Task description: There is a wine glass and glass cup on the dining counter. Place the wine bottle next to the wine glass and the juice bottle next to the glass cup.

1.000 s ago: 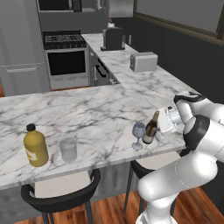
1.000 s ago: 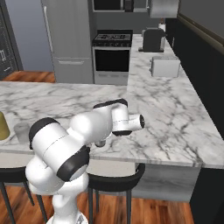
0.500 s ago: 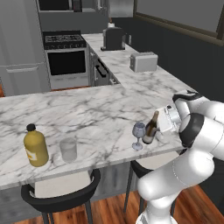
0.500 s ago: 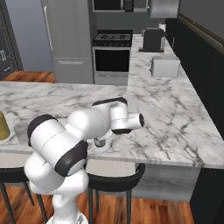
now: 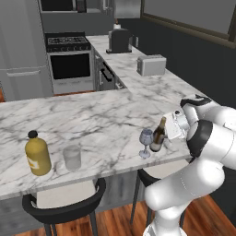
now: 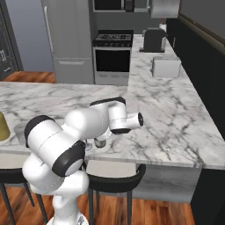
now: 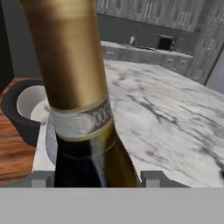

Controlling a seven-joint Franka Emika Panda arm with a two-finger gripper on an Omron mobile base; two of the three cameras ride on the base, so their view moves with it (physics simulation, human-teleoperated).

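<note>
Wine bottle point(image 5: 158, 137) tilted on dining counter point(image 5: 92, 124), near front edge at right end, just beside wine glass point(image 5: 145, 142), on glass's right in left base view. Gripper point(image 5: 171, 131) at bottle, fingers either side of neck; hand view: gold foil neck point(image 7: 70, 57) fills frame between finger tips, contact not resolved, so grip state cannot tell. Juice bottle point(image 5: 38, 153) upright at left end, glass cup point(image 5: 72, 157) just beside it. Two pairs well apart.
</note>
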